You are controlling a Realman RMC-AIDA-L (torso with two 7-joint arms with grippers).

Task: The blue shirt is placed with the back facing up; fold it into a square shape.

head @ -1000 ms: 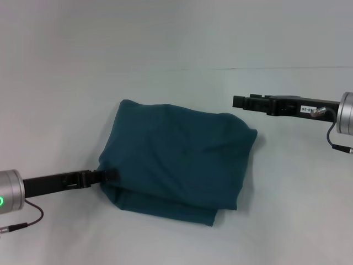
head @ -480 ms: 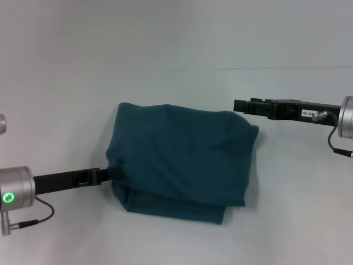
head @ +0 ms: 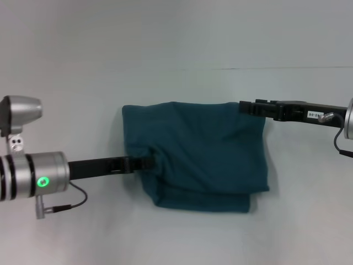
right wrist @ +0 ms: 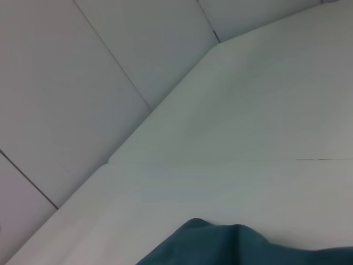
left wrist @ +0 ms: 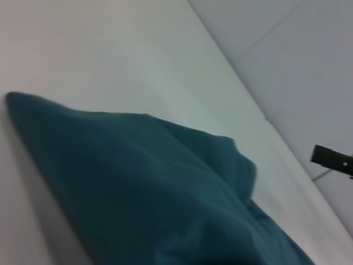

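- The large, plain, dark teal-blue shirt of soft knit fabric (head: 201, 154) lies near the middle of the pale grey worktop (head: 176, 237), well clear of its near edge and short of the far edge line.
- The shirt is already gathered into a compact, multi-layered bundle. No sleeves or collar show. A lower layer sticks out as a band along the side nearest the worktop's near edge.
- The outline is roughly four-sided but not yet a true square. The left side is pulled inward into a notch and the far-left corner stands out as a point. The near edges of the layers do not line up.
- The black left gripper (head: 148, 163) reaches in from the left edge of the worktop and meets the shirt's left side. Its tip is buried in the cloth there, and the fabric puckers around it. I judge the jaws to be clamped on the shirt, though the tips themselves are hidden.
- The black right gripper (head: 245, 107) reaches in from the right edge, and its tip is at the shirt's far-right corner. Whether its jaws are apart or together cannot be told.
- Assessment: the main folds appear done. What seems left is to square the left side, align the layers, flatten the bundle and release it.
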